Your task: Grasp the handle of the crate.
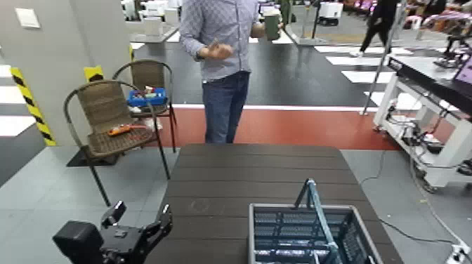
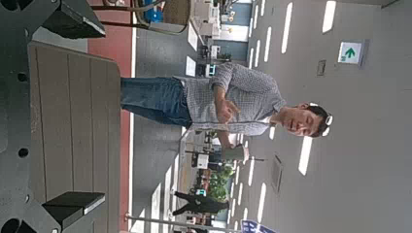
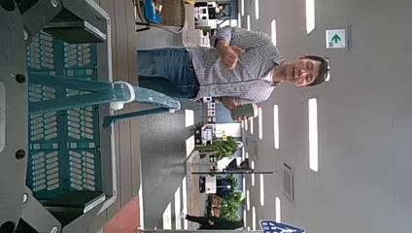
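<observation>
The crate (image 1: 351, 242), dark blue-grey with lattice sides and a pale rim, sits on the dark table (image 1: 260, 175) at its near right. Its handle (image 1: 315, 207), a thin teal bar, stands raised across it. In the right wrist view the handle (image 3: 87, 94) crosses over the crate (image 3: 58, 155), and my right gripper (image 3: 68, 116) is open above it, one finger (image 3: 83, 24) on each side and neither touching the bar. The right gripper is out of the head view. My left gripper (image 1: 142, 214) hangs open and empty off the table's near left corner, its fingers (image 2: 78, 204) wide apart.
A person (image 1: 223, 63) holding a green cup stands just beyond the table's far edge. Two wicker chairs (image 1: 105, 119) stand at far left, the farther one carrying a small blue tray (image 1: 146, 97). A white bench (image 1: 435, 105) with cables lines the right side.
</observation>
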Controlling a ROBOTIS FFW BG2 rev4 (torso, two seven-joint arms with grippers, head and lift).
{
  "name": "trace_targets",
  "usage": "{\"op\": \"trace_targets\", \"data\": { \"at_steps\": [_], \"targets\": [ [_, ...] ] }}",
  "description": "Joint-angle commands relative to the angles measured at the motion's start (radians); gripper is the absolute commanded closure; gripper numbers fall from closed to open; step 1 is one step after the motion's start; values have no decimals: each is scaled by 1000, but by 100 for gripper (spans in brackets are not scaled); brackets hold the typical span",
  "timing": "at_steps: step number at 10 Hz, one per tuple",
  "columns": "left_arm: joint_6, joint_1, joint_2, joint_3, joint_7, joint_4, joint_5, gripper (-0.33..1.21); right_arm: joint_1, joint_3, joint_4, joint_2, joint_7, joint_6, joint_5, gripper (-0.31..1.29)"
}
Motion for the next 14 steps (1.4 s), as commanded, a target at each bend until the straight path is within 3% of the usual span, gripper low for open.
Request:
{"op": "trace_targets", "data": {
  "at_steps": [1, 5, 7, 10, 14],
  "targets": [
    [3, -1, 0, 0, -2, -1, 3, 11, 2, -1, -2, 1, -4, -4, 9, 15],
    [93, -21, 8, 2, -19, -31, 57, 11, 4, 0, -3, 1, -7, -2, 10, 15],
    [218, -53, 40, -14, -16, -81, 148, 11, 4, 0, -3, 1, -7, -2, 10, 15],
    [500, -193, 101, -34, -87, -88, 371, 11, -1, 5, -5, -1, -7, 1, 13, 15],
    [850, -391, 140, -57, -85, 28, 729, 11, -1, 8, -11, -1, -7, 7, 27, 15]
  ]
}}
